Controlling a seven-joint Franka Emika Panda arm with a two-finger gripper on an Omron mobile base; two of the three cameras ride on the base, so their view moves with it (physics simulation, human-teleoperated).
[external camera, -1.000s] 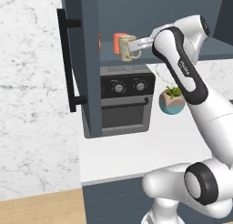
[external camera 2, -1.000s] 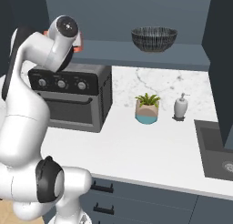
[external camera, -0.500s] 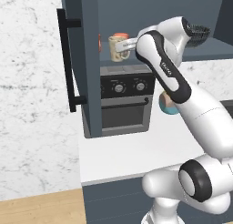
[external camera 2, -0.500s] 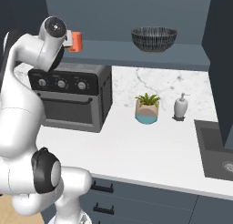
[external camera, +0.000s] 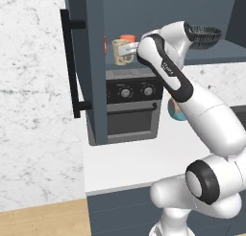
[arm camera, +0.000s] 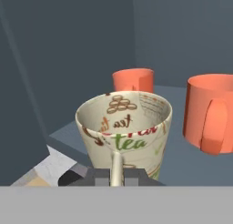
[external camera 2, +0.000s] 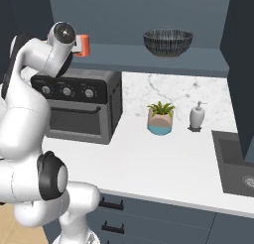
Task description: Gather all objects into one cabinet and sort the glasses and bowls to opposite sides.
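My gripper [arm camera: 116,172] is shut on the handle of the beige patterned cup [arm camera: 125,129], which stands upright at the front edge of the cabinet shelf [arm camera: 182,166]. I cannot tell whether the cup touches the shelf. Two orange cups stand behind it, one straight behind [arm camera: 133,80] and one to the right [arm camera: 214,113]. From the left base view, the beige cup [external camera: 121,52] and gripper [external camera: 128,49] are inside the dark slate-blue cabinet, just past its open door [external camera: 91,62]. The dark patterned bowl [external camera 2: 167,42] sits at the shelf's right end.
A black toaster oven [external camera 2: 79,106] stands on the white counter under the shelf. Right of it are a teal-and-beige plant pot [external camera 2: 160,120], a soap dispenser [external camera 2: 197,116] and a sink [external camera 2: 238,163]. The door's black bar handle [external camera: 72,67] juts out at the left.
The arm has swung its elbow up and carried the beige cup slightly left, further in over the cabinet shelf. The orange cups and bowl have not moved.
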